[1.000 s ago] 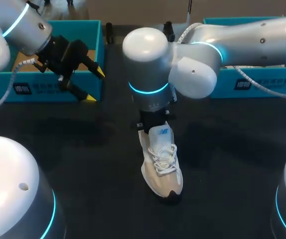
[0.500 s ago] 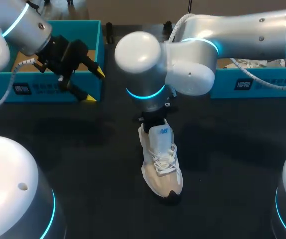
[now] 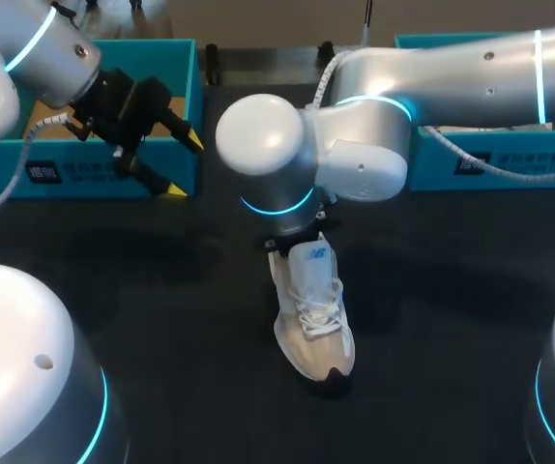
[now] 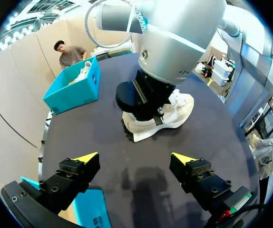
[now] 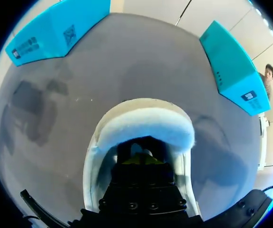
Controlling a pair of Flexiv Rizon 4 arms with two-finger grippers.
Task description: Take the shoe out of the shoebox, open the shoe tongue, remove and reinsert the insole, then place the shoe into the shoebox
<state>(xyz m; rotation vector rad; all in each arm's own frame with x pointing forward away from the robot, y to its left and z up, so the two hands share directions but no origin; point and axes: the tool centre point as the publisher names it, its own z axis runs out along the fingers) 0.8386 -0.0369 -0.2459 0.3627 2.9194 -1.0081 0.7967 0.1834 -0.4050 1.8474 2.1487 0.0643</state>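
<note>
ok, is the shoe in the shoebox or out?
Out. The shoe sits sole-down on the table, clear of the left shoebox and the right shoebox, with the right hand down inside its opening.

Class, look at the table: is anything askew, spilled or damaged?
Nothing stands out. The shoe stands upright on the table, the right tool inside its opening; the left box and right box sit level.

A black tabletop [image 3: 452, 290] spreads across the scene. At its far right edge sits a teal box [image 4: 74, 92] with a printed label on its front wall and a pale sneaker [image 4: 82, 72] lying inside. Two small dark uprights [image 3: 212, 60], possibly posts, stand along the far edge.
</note>
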